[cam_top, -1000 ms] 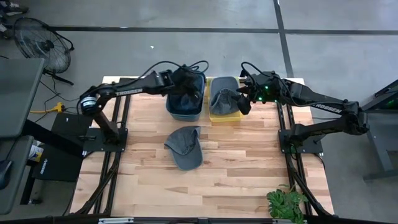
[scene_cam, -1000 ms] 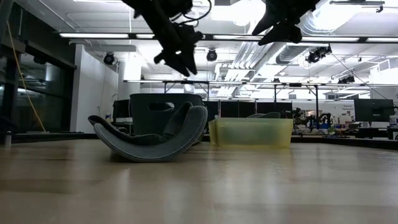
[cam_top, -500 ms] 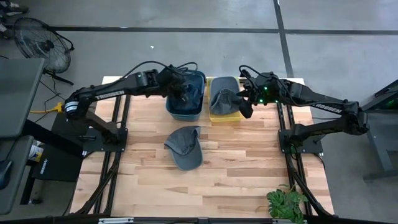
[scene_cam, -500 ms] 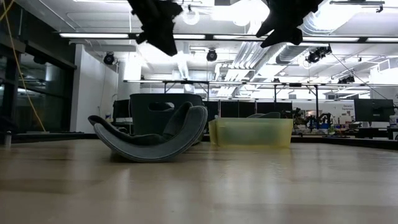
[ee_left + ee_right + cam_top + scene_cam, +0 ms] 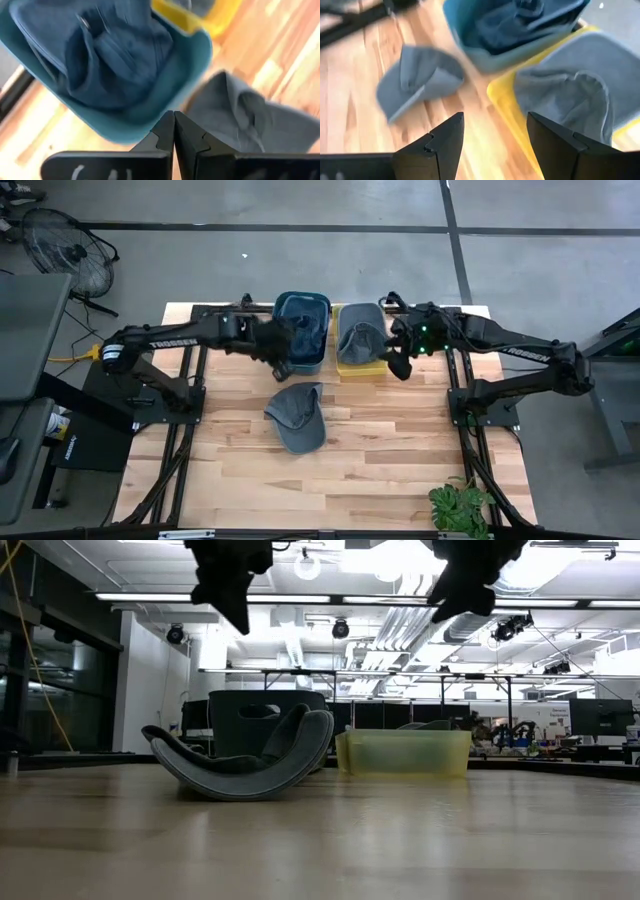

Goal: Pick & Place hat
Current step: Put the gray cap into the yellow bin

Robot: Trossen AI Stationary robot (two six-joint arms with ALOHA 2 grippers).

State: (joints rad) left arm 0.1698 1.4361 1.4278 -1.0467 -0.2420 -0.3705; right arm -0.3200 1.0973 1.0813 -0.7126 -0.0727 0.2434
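A grey hat (image 5: 297,416) lies alone on the wooden table (image 5: 400,460), also seen in the low view (image 5: 250,755). A dark blue hat (image 5: 115,55) lies crumpled in the blue bin (image 5: 300,362). Another grey hat (image 5: 570,95) lies in the yellow bin (image 5: 362,367). My left gripper (image 5: 276,352) hangs shut and empty above the blue bin's near left corner, well above the table (image 5: 225,585). My right gripper (image 5: 400,363) hovers open and empty at the yellow bin's near right corner; in its wrist view its fingers (image 5: 495,140) stand wide apart.
The two bins stand side by side at the table's far edge. A potted plant (image 5: 460,508) sits at the near right corner. Bare wood lies around the grey hat and toward the near edge. A floor fan (image 5: 62,245) stands off the table, far left.
My left gripper has drawn back from over the blue bin toward the table's left and near edges, and its fingers have shut on nothing. The dark blue hat stays in the blue bin. My right gripper has drifted slightly toward the near edge, still open.
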